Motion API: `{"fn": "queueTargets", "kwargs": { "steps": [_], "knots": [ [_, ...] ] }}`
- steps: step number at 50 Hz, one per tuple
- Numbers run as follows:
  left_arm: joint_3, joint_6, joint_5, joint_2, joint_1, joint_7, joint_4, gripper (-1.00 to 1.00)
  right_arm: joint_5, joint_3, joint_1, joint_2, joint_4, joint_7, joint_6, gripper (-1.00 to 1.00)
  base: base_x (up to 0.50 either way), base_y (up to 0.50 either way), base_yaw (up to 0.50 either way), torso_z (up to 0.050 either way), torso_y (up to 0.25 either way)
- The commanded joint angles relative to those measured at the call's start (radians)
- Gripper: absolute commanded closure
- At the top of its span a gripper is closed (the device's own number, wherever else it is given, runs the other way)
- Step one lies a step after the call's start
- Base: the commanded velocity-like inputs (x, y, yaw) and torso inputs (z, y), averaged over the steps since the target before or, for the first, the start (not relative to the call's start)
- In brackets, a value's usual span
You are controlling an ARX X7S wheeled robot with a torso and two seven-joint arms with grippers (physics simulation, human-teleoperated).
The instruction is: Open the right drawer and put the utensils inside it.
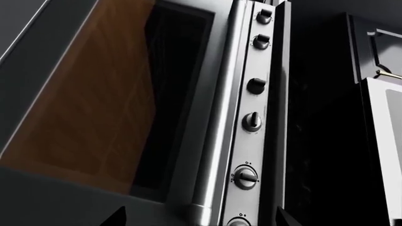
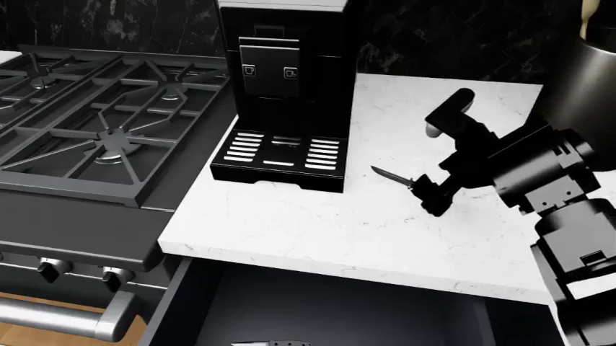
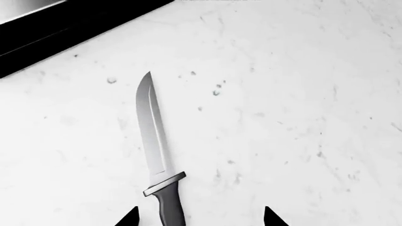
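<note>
The right drawer point(image 2: 376, 310) stands pulled open under the white counter, its dark inside showing. One utensil point(image 2: 270, 343) lies in it, cut off by the frame's lower edge. The other utensil, a slim dark knife point(image 2: 390, 175), lies flat on the counter to the right of the coffee machine. In the right wrist view its blade point(image 3: 152, 132) points away and its handle point(image 3: 169, 209) lies between my right gripper's fingertips. My right gripper point(image 3: 199, 219) point(image 2: 430, 196) is open astride that handle. My left gripper point(image 1: 201, 219) is open and empty, facing the oven front.
A black coffee machine point(image 2: 286, 86) stands on the counter point(image 2: 318, 223) just left of the knife. The gas stove point(image 2: 97, 115) is further left, with its oven knobs point(image 1: 252, 121) and silver handle point(image 2: 58, 317) below. Black marble wall behind.
</note>
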Motion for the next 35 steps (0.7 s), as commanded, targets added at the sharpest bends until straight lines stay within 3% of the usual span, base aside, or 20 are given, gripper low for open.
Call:
{"fn": "queueTargets", "kwargs": {
  "steps": [1, 34, 35],
  "knots": [
    [0.005, 0.001, 0.001, -0.001, -0.002, 0.004, 0.000, -1.00, -0.002, -0.024, -0.052, -0.016, 0.013, 0.020, -0.023, -1.00, 0.01, 0.00, 0.00, 0.000, 0.000],
    [0.015, 0.010, 0.000, 0.000, -0.008, 0.003, 0.000, -1.00, 0.001, -0.025, -0.062, -0.049, 0.143, 0.027, -0.122, -1.00, 0.00, 0.00, 0.00, 0.000, 0.000],
    [0.015, 0.010, 0.000, 0.000, -0.008, 0.003, 0.000, -1.00, 0.002, -0.023, -0.065, -0.048, 0.137, 0.030, -0.120, 1.00, 0.01, 0.01, 0.01, 0.000, 0.000]
  ]
}}
